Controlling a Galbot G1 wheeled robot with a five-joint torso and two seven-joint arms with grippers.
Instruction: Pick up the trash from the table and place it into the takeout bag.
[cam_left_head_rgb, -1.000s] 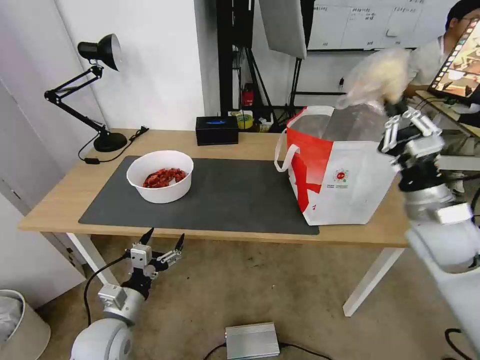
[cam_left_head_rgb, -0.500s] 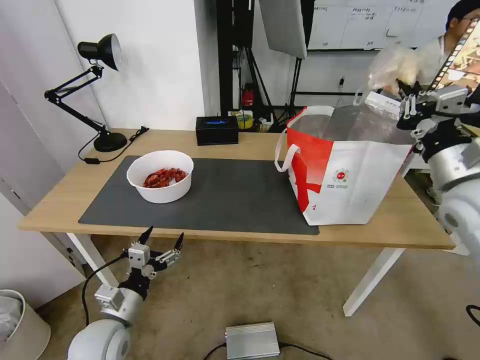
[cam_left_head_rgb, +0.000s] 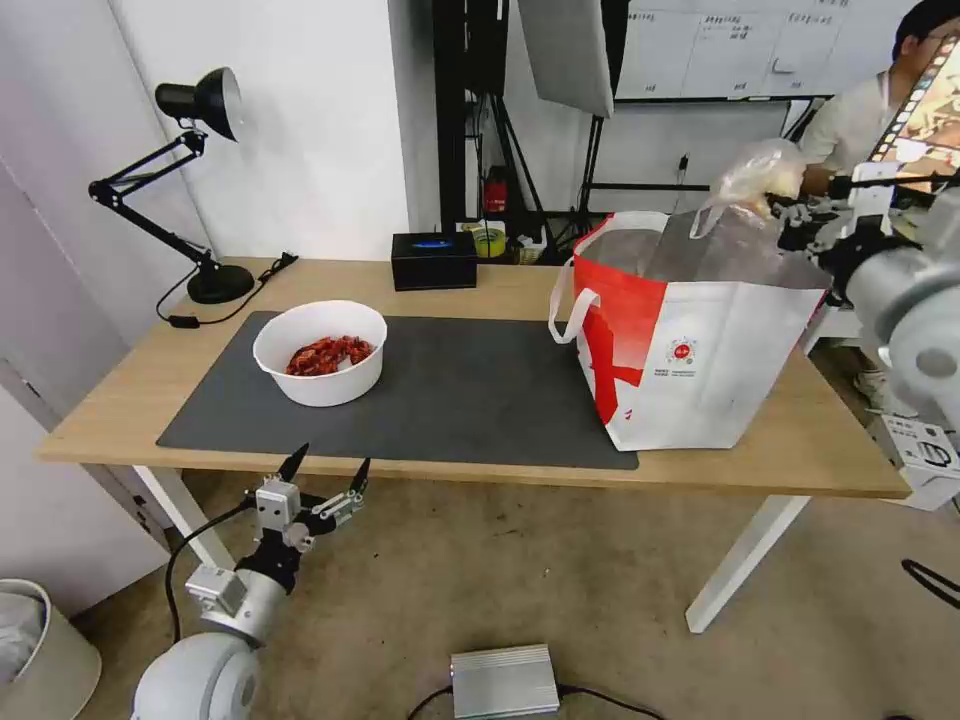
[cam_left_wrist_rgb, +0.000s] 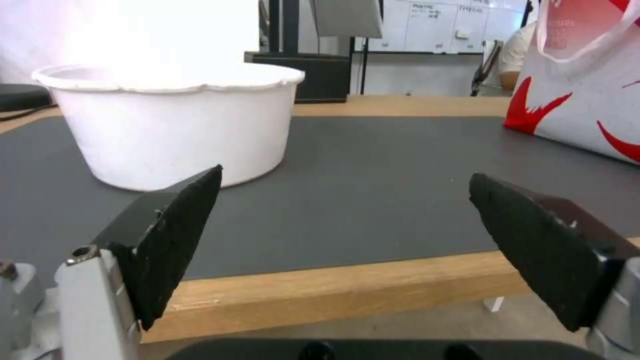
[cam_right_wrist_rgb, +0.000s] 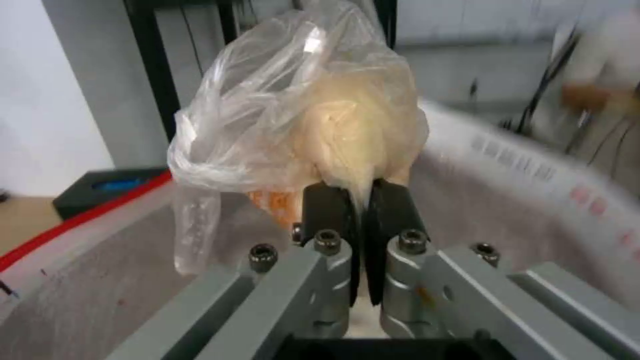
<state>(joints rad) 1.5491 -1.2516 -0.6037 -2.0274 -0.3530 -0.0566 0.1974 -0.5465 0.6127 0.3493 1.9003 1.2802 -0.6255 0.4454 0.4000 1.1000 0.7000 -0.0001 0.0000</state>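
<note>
1. L gripper (cam_left_head_rgb: 325, 478): parked low, in front of the table's (cam_left_head_rgb: 500, 290) near edge; fingers spread, nothing between them.
2. White bowl of red shells (cam_left_head_rgb: 320, 352): on the dark mat, L part of table, untouched, well apart from both arms.
3. Takeout bag (cam_left_head_rgb: 690, 340): upright on R part of table, mouth open, foil lining showing.
4. R gripper (cam_right_wrist_rgb: 359, 210): above bag's far R rim, fingers clenched on clear bag w/ beige lump (cam_right_wrist_rgb: 313, 135).
5. Step judged: drop-off. Advice: bring the lump over mid-opening, lower past rim, only then let go; the loose film could snag the rim.
6. View diffs: R wrist view showed the pinch on film and lump; head view showed where the bag stood. L wrist view showed bowl's wall, not its contents.
</note>
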